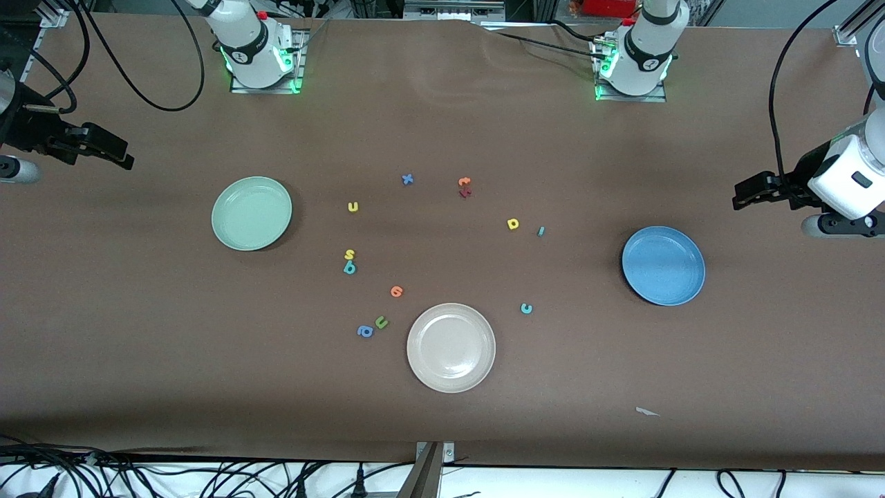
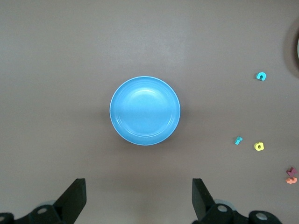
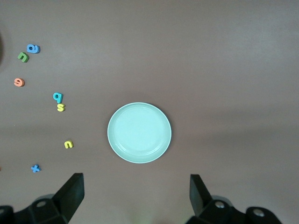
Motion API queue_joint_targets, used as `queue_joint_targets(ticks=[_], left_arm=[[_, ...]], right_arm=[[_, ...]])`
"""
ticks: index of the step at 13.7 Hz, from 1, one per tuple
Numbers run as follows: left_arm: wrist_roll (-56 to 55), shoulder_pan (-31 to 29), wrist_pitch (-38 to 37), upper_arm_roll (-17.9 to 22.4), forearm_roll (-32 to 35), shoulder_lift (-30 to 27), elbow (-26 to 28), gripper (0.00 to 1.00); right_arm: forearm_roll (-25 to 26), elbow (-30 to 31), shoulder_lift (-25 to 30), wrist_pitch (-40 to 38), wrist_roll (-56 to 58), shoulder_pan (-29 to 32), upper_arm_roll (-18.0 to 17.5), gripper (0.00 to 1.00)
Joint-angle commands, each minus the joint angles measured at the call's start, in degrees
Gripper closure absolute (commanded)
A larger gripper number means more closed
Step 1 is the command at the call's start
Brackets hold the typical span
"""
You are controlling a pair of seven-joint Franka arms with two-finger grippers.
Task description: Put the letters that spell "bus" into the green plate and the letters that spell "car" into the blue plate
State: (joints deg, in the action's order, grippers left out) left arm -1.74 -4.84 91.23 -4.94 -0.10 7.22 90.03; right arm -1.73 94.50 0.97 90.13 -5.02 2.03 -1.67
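The green plate (image 1: 252, 212) (image 3: 139, 132) lies bare toward the right arm's end, the blue plate (image 1: 663, 265) (image 2: 145, 110) bare toward the left arm's end. Between them lie a yellow "u" (image 1: 353, 206) (image 3: 68, 144), a yellow "s" (image 1: 350, 254) touching a teal "b" (image 1: 350, 268), a yellow D-like letter (image 1: 513, 223) (image 2: 259, 146), a thin teal piece (image 1: 541, 231) (image 2: 238, 140) and a teal "c" (image 1: 526, 308) (image 2: 261, 76). My right gripper (image 1: 114, 152) (image 3: 136, 193) hangs open above the table beside the green plate. My left gripper (image 1: 743, 194) (image 2: 138, 196) hangs open beside the blue plate. Both hold nothing.
A beige-white plate (image 1: 451, 347) sits nearest the front camera. A green "u" (image 1: 381, 322), a blue "a" (image 1: 365, 331) and an orange letter (image 1: 396, 291) lie beside it. A blue "x" (image 1: 407, 179) and orange and dark red letters (image 1: 464, 187) lie nearer the bases.
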Motion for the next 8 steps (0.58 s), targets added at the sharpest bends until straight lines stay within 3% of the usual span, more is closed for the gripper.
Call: queue_joint_targets(ticks=[1, 8], left_arm=[[0.42, 0.36, 0.79, 0.2, -0.07, -0.45, 0.68, 0.0], [-0.02, 0.36, 0.79, 0.2, 0.01, -0.45, 0.68, 0.0]], right_arm=[[0.06, -0.99, -0.18, -0.66, 0.1, 0.16, 0.09, 0.0], [0.15, -1.08, -0.18, -0.83, 0.28, 0.16, 0.09, 0.0]])
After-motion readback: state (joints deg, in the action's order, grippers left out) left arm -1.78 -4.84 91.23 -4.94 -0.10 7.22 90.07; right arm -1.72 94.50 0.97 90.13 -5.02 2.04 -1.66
